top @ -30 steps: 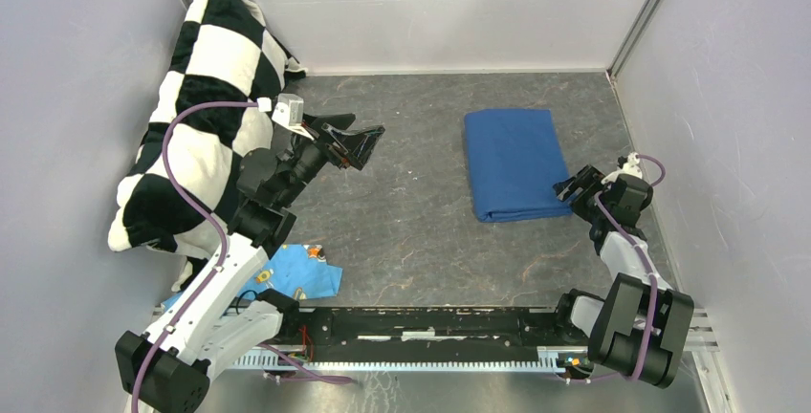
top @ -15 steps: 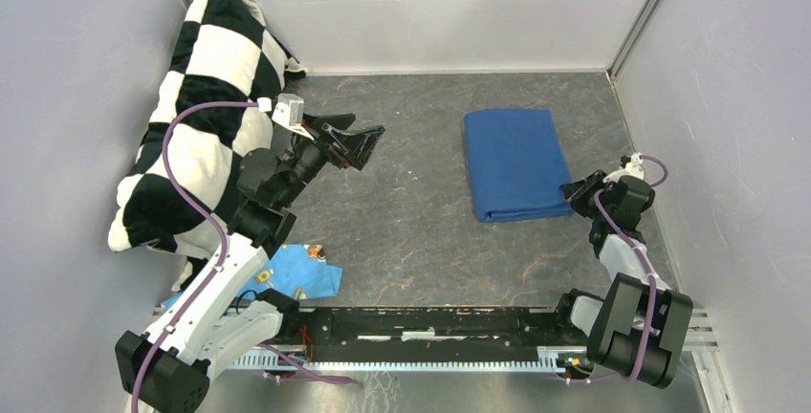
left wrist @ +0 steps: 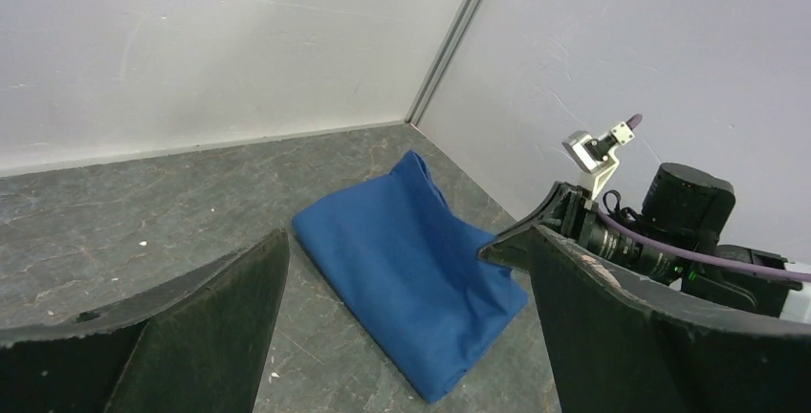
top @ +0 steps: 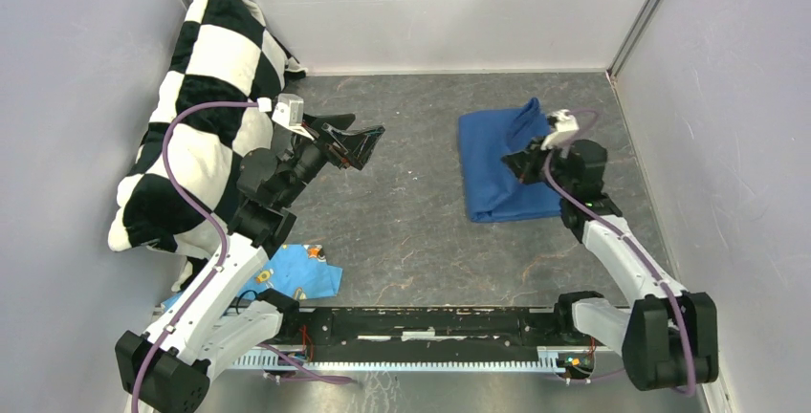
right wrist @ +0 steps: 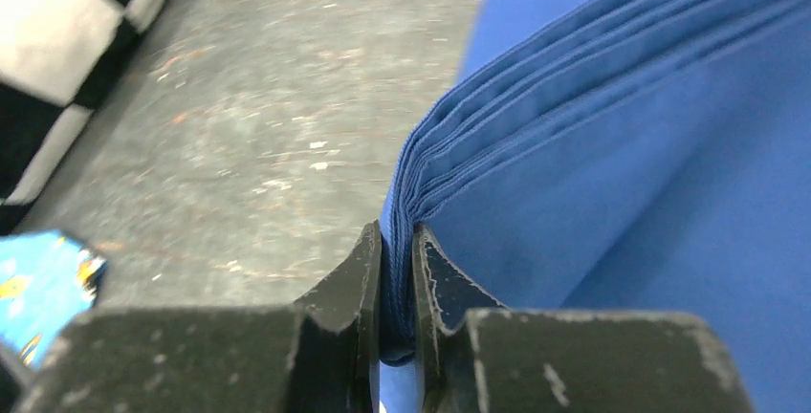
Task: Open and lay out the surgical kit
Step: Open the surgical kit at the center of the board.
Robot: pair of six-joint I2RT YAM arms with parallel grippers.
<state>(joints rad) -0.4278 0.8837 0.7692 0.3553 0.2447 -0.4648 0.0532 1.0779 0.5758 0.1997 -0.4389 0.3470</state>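
The surgical kit [top: 490, 169] is a folded dark blue cloth bundle on the grey floor at the right of the top view; no tray or instruments show. My right gripper [top: 522, 159] hangs over the bundle's right half, shut on a bunch of its cloth layers [right wrist: 497, 145], and a raised fold peaks behind it. In the right wrist view the right gripper [right wrist: 397, 241] pinches the stacked blue edges between its fingers. My left gripper [top: 364, 145] is open in mid-air, left of the kit. In the left wrist view the kit [left wrist: 402, 250] lies beyond the left gripper's [left wrist: 409, 241] spread fingers.
A black-and-white checkered pillow [top: 206, 97] leans in the back left corner. A light blue patterned cloth scrap [top: 298, 277] lies by the left arm's base. Grey walls close the back and both sides.
My right gripper shut on the wrap's near right edge, then lifted it up and back over the bundle. The bundle slid slightly left. The left arm stayed still.
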